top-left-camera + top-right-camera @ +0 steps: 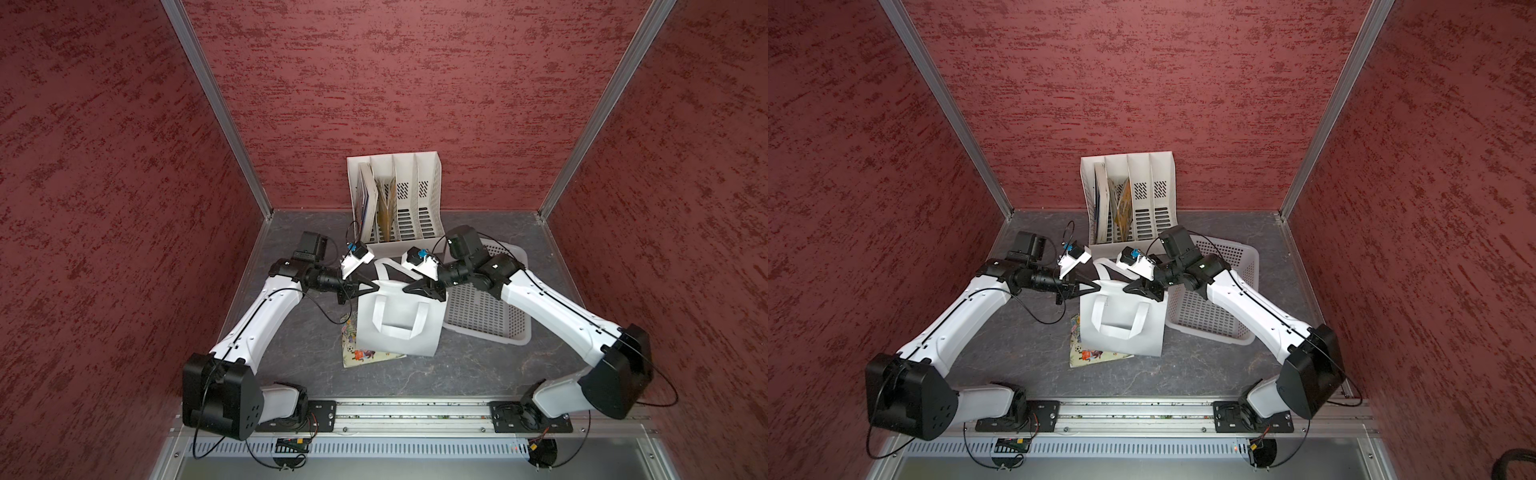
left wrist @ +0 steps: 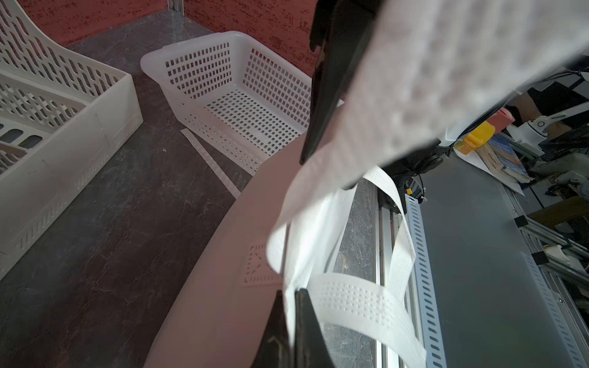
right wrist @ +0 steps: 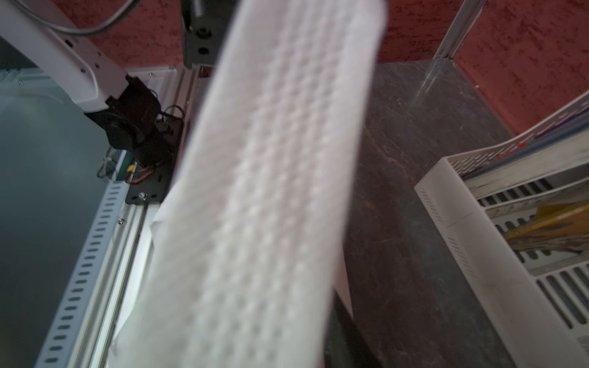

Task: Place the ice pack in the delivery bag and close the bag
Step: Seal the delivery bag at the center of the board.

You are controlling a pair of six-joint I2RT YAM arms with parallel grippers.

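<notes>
The delivery bag (image 1: pixel 415 345) (image 1: pixel 1138 340) stands upright mid-table (image 1: pixel 299 349). Its near face is toward us and one loop handle (image 1: pixel 399 328) hangs flat against it. We cannot see inside the bag.

The left gripper (image 1: pixel 371 286) (image 1: pixel 1094 286) meets the bag's top rim at the left corner. In the left wrist view its fingers (image 2: pixel 306 334) are clenched with white fabric pinched between them.

The right gripper (image 1: pixel 407 288) (image 1: pixel 1127 286) lies along the same rim from the other side. It is still partly open and closing, and the rim fabric runs from its tip, so we note it as not yet gripping the bag. A strap (image 3: pixel 255 191) drapes across the right wrist view, blurred and very close, hiding most of that gripper.

The bag's left bottom corner sits on a colourful booklet (image 1: pixel 357 355) lying flat. A white perforated basket (image 1: pixel 486 316) (image 2: pixel 242 95) lies just beside the bag on its right, under the right arm. A white file rack (image 1: pixel 395 195) (image 3: pixel 510 239) stands behind the bag at the back wall, with books in its left slots.
</notes>
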